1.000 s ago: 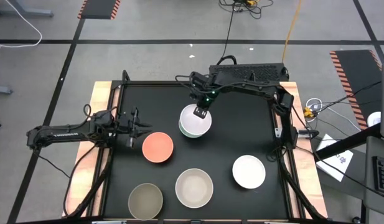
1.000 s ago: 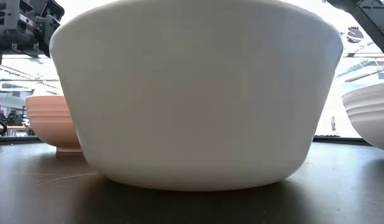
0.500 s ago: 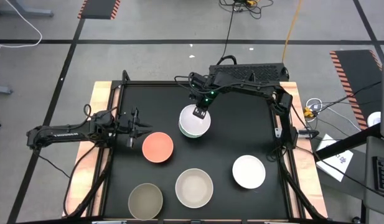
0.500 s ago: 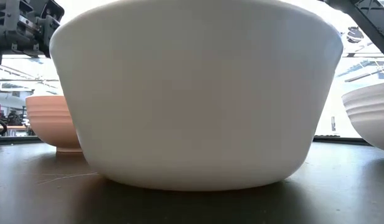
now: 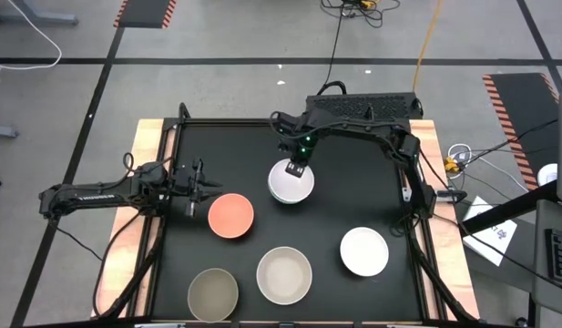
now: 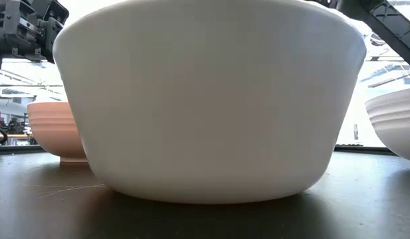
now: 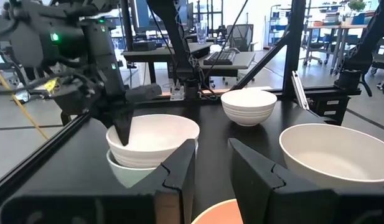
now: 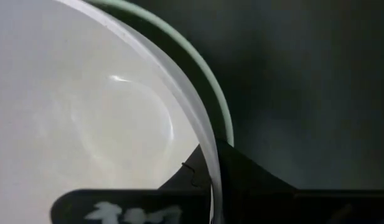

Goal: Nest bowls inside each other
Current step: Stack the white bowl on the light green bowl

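Observation:
A white bowl (image 5: 291,183) sits inside the mint green bowl (image 7: 126,172) at the table's far middle, with my right gripper (image 5: 297,169) shut on its rim. The mint rim (image 8: 211,90) shows just outside the white one. My left gripper (image 5: 203,189) hangs level and open at the left, just short of the salmon pink bowl (image 5: 230,216), touching nothing. An olive-grey bowl (image 5: 213,293), a cream bowl (image 5: 283,274) and a second white bowl (image 5: 364,251) stand upright on their bases along the near side. My right gripper pinches the white bowl's rim at its far side (image 8: 207,152), one finger inside the bowl and one outside. The fingers (image 7: 123,127) come steeply from above, slanting in from the far side. The bowl sits upright, low inside the mint green bowl.
The black mat is framed by a dark rail (image 5: 171,164) and wooden edges. Bare mat lies to the right of the nested pair and at the far left corner. In the low view the cream bowl (image 6: 205,99) blocks most of the sight.
My right gripper has gone down and slightly toward the table's right edge, staying shut. The white bowl has sunk deeper into the mint green bowl and now covers it more squarely.

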{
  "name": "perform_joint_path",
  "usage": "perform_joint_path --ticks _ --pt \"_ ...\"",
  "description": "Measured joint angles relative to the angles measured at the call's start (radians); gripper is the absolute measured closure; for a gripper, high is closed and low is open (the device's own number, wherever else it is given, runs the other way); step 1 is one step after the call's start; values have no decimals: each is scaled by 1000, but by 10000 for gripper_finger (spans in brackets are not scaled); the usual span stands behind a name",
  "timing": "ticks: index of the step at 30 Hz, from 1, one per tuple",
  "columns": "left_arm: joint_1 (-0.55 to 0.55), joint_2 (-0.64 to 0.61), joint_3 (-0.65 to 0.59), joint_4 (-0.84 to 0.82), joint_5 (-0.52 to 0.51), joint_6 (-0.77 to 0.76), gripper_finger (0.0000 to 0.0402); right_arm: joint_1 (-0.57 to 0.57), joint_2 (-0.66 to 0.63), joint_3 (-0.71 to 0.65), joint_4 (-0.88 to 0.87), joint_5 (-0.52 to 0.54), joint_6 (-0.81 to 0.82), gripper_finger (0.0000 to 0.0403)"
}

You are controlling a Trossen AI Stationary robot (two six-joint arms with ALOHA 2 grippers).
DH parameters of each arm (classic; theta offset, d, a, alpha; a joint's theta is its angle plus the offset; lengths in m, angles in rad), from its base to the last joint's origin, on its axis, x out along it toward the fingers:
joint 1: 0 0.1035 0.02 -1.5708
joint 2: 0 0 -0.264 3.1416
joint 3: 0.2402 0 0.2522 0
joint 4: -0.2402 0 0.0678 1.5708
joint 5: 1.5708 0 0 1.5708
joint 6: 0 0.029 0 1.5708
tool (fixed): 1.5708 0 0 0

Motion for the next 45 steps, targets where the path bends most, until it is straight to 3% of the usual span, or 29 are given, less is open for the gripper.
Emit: perform_joint_path --ticks 9,23,45 --pt "0 0 0 0 0 4 304 -14 -1 6 -102 103 11 403" --pt "0 0 0 -28 0 -13 304 -47 -17 5 -104 23 -4 403" --pt "0 0 0 -15 0 -19 304 -40 -17 5 -111 21 18 403"
